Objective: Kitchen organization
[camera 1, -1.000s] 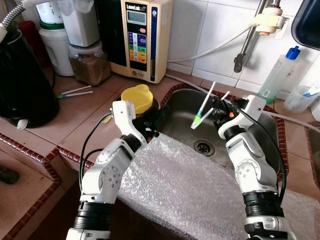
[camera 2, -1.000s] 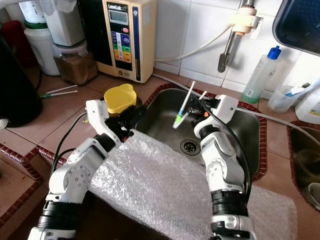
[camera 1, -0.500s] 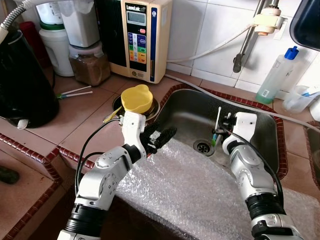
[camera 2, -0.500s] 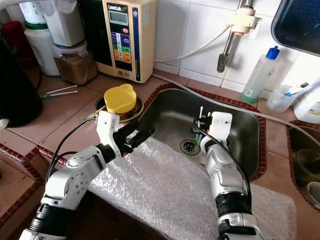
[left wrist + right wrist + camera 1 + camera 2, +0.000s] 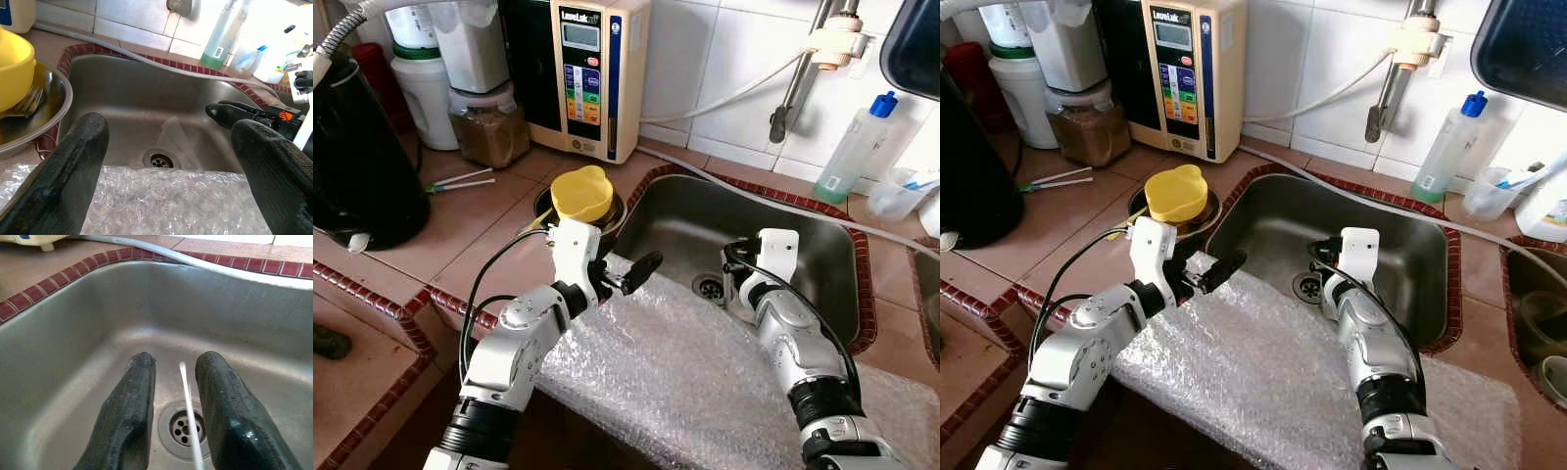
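Right claw (image 5: 171, 396) is down inside the sink (image 5: 685, 211), fingers (image 5: 129, 421) parted a little, and a thin white stick (image 5: 188, 421) runs between them, pointing toward the drain (image 5: 185, 428). The fingers sit just beside the stick on either side, and whether they actually press on it I cannot tell. From the head views the right wrist hangs low over the basin, near the drain (image 5: 710, 287), with the claw hidden behind the wrist body. Left claw (image 5: 171, 147) hovers at the sink's near edge, spread wide, holding nothing, its fingers (image 5: 641, 266) above the bubble wrap (image 5: 695, 372) that drapes over the front of the surface (image 5: 460, 225). Beyond that claw, the wrist view looks straight into the basin and picks up the other arm's black fingertip. Just beside the sink, a yellow bowl (image 5: 581, 194) sits upright in a metal dish (image 5: 56, 98) with a fork (image 5: 27, 100) under it.
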You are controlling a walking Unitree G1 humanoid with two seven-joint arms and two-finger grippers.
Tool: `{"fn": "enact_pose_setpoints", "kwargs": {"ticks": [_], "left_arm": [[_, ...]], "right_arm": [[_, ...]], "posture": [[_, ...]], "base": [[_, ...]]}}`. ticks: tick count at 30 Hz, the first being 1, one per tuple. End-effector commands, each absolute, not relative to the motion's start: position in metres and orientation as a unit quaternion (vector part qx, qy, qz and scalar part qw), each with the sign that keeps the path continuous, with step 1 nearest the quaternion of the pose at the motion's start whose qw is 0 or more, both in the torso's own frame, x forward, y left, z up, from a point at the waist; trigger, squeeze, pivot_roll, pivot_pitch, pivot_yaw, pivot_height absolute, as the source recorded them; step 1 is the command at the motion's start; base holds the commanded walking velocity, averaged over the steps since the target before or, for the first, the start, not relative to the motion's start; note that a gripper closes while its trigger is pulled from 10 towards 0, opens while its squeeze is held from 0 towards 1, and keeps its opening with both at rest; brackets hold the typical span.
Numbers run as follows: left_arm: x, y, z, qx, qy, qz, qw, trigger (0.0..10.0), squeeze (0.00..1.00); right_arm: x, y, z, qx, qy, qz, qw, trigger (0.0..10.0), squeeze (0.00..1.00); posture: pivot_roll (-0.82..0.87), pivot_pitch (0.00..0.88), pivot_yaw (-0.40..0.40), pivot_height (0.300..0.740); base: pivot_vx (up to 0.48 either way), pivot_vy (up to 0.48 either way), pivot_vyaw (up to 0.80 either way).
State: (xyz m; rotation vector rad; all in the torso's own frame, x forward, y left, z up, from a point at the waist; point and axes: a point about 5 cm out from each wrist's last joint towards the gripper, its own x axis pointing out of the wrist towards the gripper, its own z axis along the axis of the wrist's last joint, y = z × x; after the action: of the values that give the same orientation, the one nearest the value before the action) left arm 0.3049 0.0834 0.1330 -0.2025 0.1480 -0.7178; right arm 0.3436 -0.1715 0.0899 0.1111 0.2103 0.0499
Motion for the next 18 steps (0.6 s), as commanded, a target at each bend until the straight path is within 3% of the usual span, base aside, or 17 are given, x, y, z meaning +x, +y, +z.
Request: {"fn": "enact_pose_setpoints", "kwargs": {"ticks": [1,7,11,18], "left_arm": [[0.308,0.082,0.136,-0.093,0.068,-0.351,0.929,10.0,1.00],[0.315,0.086,0.138,-0.089,0.057,-0.317,0.942,10.0,1.00],[0.334,0.102,0.146,-0.095,0.036,-0.235,0.967,10.0,1.00],[0.355,0.115,0.161,-0.127,0.011,-0.180,0.975,10.0,1.00]], "right_arm": [[0.346,-0.169,0.093,0.058,0.099,0.030,0.993,10.0,1.00],[0.344,-0.163,0.094,0.068,0.085,0.048,0.993,10.0,1.00],[0.342,-0.150,0.102,0.076,0.057,0.086,0.992,10.0,1.00],[0.332,-0.131,0.116,0.062,0.001,0.146,0.987,10.0,1.00]], "posture": [[0.04,0.000,-0.028,0.740],[0.04,0.000,-0.028,0.740],[0.04,0.000,-0.026,0.740],[0.02,0.000,-0.020,0.740]], "base": [[0.000,0.000,0.00],[0.000,0.000,0.00],[0.000,0.000,0.00],[0.000,0.000,0.00]]}}
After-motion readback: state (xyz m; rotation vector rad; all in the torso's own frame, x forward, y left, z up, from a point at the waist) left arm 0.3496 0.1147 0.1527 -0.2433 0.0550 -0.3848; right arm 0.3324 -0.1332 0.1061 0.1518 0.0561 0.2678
